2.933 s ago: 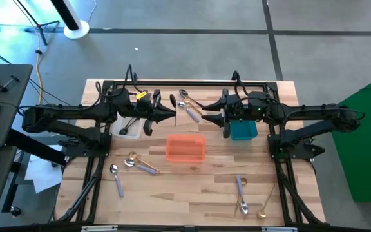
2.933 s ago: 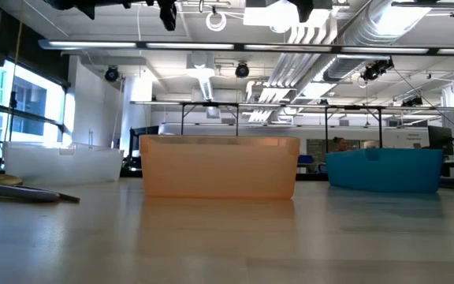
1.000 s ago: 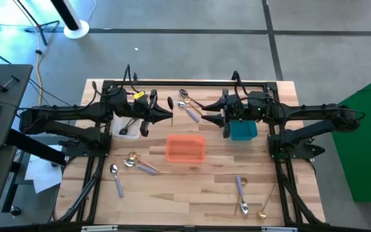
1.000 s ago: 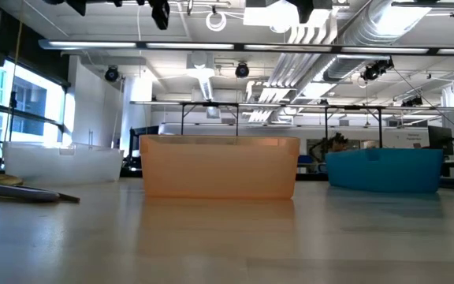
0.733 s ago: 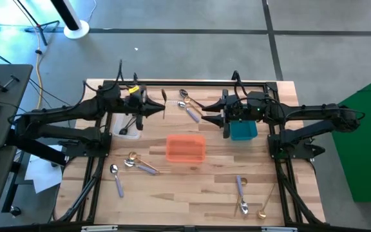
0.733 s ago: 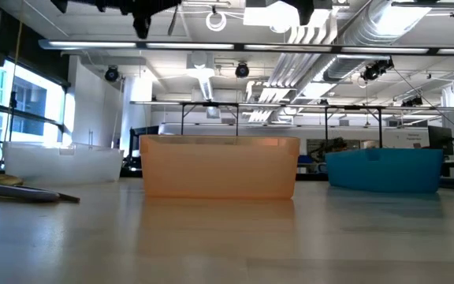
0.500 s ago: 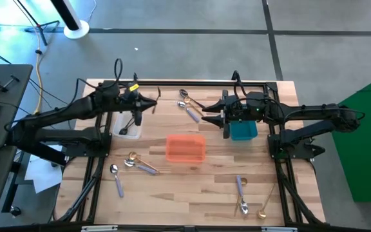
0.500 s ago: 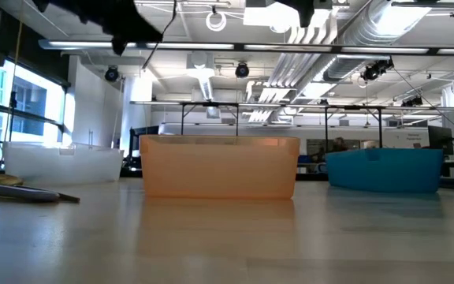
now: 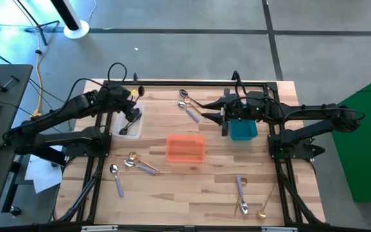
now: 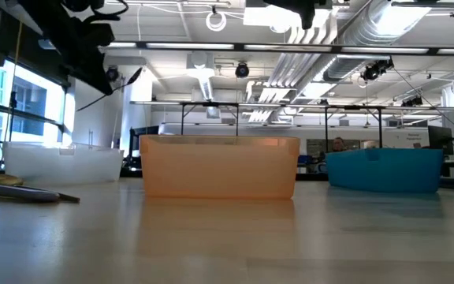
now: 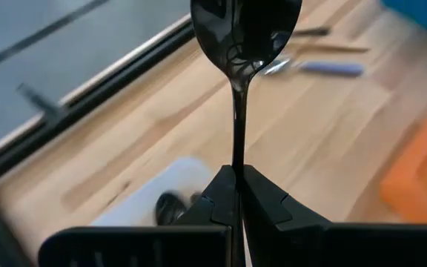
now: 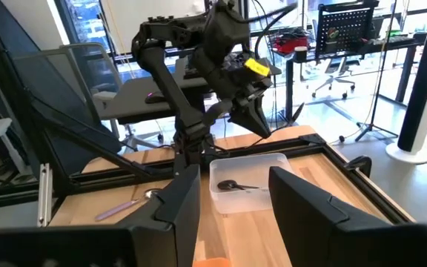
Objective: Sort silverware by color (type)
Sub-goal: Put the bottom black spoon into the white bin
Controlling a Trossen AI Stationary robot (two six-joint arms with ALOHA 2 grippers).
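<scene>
My left gripper [image 9: 134, 114] is shut on a glossy black spoon [image 11: 243, 44] and tips down over the clear bin [image 9: 131, 122] at the table's far left. Another black spoon [image 12: 236, 185] lies in that bin. My right gripper [image 9: 205, 116] hangs open and level beside the teal bin [image 9: 243, 131], with nothing between its fingers [image 12: 184, 200]. Gold and lavender-handled spoons lie loose: two at the far middle [image 9: 187, 108], a pair [image 9: 138, 164] and a single one [image 9: 116, 178] at the near left, and two more [image 9: 242, 196] at the near right. My left gripper pinches the black spoon's thin handle [image 11: 237, 159] between its two fingers, which lie along the handle. The spoon sticks straight out past the fingertips, bowl [image 11: 245, 30] foremost. It is lifted clear, slanting down above the clear bin.
The orange bin [image 9: 185, 148] stands in the middle of the table, between the clear and teal bins. Bare wood lies in front of it toward the near edge. A dark frame rail [image 9: 185, 82] runs along the far edge.
My left gripper has swung from the far middle of the table toward the left edge and tipped from level to slanting down. It has carried the black spoon with it, and the spoon now hangs over the clear bin.
</scene>
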